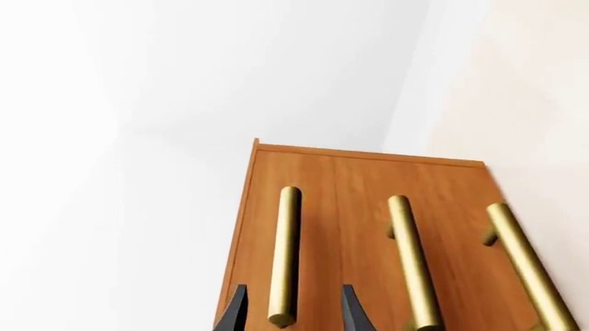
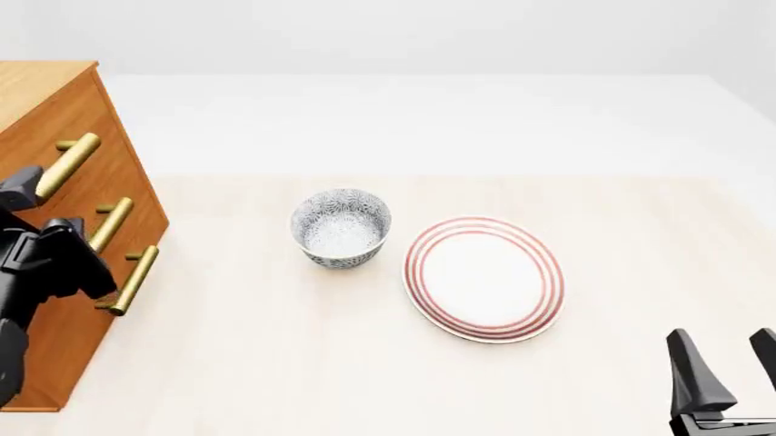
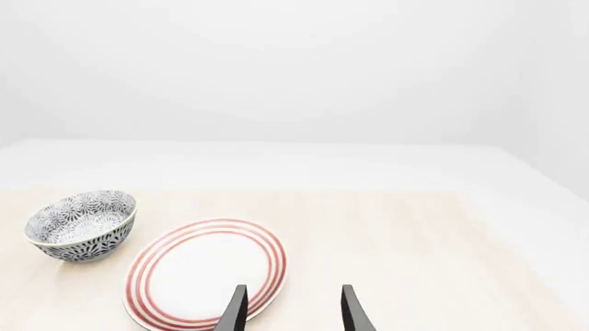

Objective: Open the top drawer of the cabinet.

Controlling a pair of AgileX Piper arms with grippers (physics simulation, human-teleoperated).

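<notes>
Left wrist view: the brass handle (image 1: 284, 255) of the top drawer (image 1: 304, 207) is seen between the two dark fingertips (image 1: 232, 314) of the left gripper (image 1: 290, 314), its long axis running away from the camera.
Grip state: the jaws are spread on either side of the bar; contact cannot be confirmed.
Nearer arm: the left one, at the cabinet (image 2: 73, 136) at the left edge of the front view; the right gripper (image 2: 728, 372) is parked open at lower right, well apart.
Drawer look: orange-brown wood, judged flush and not yet pulled.
Coming move: closing on the bar, then a pull outward, is judged next.
Bystanders: a patterned bowl (image 2: 341, 227) and a red-ringed plate (image 2: 485, 277) are left mid-table.
</notes>
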